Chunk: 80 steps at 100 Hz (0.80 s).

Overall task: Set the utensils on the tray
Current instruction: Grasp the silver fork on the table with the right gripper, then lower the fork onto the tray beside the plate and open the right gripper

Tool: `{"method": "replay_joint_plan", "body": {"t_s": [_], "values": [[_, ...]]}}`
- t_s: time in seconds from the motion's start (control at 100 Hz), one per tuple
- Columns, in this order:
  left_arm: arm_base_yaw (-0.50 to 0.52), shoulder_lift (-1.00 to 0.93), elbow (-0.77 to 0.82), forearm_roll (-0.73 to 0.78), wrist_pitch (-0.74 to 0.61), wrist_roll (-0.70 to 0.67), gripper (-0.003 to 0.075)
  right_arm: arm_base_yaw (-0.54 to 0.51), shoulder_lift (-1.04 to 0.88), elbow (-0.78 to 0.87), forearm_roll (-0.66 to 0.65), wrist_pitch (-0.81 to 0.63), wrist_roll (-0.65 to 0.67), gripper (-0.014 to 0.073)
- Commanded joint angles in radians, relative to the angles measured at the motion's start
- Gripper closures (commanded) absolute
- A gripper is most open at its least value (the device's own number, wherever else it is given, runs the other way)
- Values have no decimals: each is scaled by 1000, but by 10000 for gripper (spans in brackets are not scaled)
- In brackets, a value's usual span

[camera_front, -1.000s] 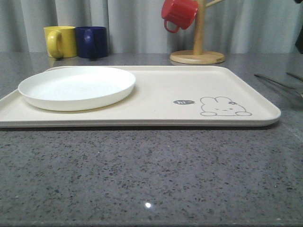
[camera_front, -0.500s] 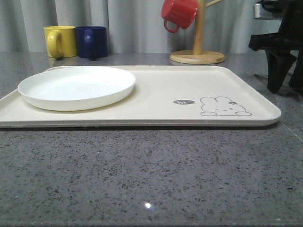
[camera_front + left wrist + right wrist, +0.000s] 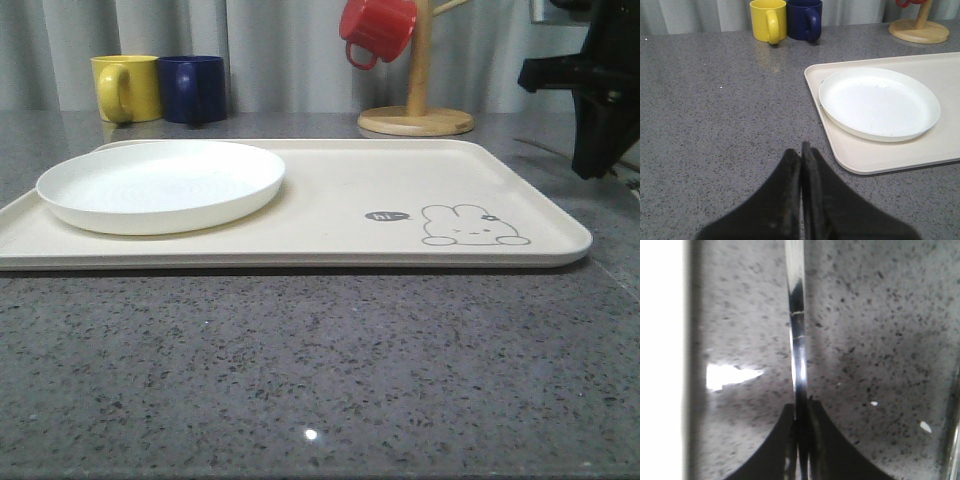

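The cream tray (image 3: 330, 200) with the rabbit drawing lies across the middle of the counter. In the front view my right gripper (image 3: 596, 172) hangs just past the tray's right end. The right wrist view shows its jaws (image 3: 801, 407) shut on a slim shiny silver utensil (image 3: 796, 325), a long flat strip running away from the fingers over the speckled counter. I cannot tell which utensil it is. The tray's pale edge (image 3: 660, 365) lies alongside it. My left gripper (image 3: 801, 150) is shut and holds nothing, over bare counter off the tray's left end (image 3: 865, 160).
A round white plate (image 3: 160, 185) sits on the tray's left half. Yellow (image 3: 127, 88) and blue (image 3: 195, 88) mugs stand at the back left. A red mug (image 3: 378, 28) hangs on a wooden mug tree (image 3: 417, 110) at the back.
My right arm came in from the right, stood with its fingers apart over the utensils, and has now shut on one. The utensils seen on the counter a second ago are partly hidden behind it.
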Motion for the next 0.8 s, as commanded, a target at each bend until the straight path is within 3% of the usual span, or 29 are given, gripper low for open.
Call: {"method": "replay_joint_plan", "body": {"t_s": [0.0,0.24,0.53,0.79], "values": [[-5,13,-25,0,-72,-8,739,32,-82,-54,1,-17,-27,652],[-5,13,-25,0,-72,-8,739,210,-73,-156,4,81,-32,652],[-5,13,-25,0,-72,-8,739,398,33,-260,5,60,252,652],[-5,13,-25,0,-72,-8,739,418,113,-296,9,20,509,652]]}}
